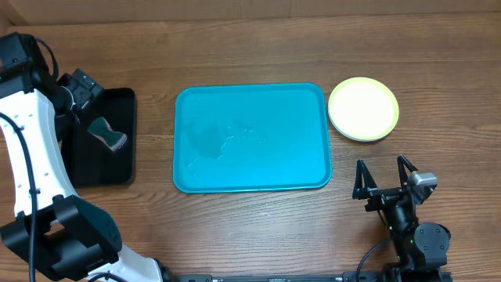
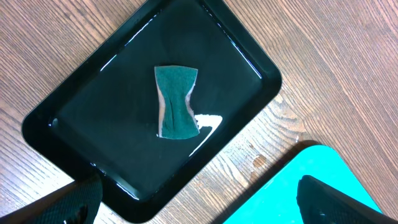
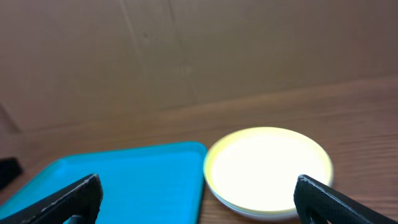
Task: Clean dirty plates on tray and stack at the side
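Nearest the robot base, the right gripper [image 1: 382, 176] hangs over bare wood just off the near-right corner of the large turquoise rectangular plastic tray [image 1: 274, 160]. Its fingers are wide apart w/ nothing btwn them. The tray itself carries no plates, only faint wet streaks [image 1: 227, 141] on the left half of its floor. Beyond the right gripper, just beside the tray's far-right corner but not touching it, sits a round yellow-green plastic plate [image 1: 363, 108]. It looks clean on top. The right wrist view shows a paler rim [image 3: 249, 210] under it, so it's a stack, though the count can't be told. Over on the left, well apart from the stack, the left gripper [image 2: 198, 204] hovers above the small black rectangular tray [image 1: 121, 174], fingers spread & empty. A green waisted sponge [image 2: 176, 102] lies loose in the middle of the glossy, prob. wet, black tray. Judgement: cleaning & stacking look done or v. nearly so. The next move prob. calls for nothing more than lifting both arms clear w/o nudging the stack or the sponge.
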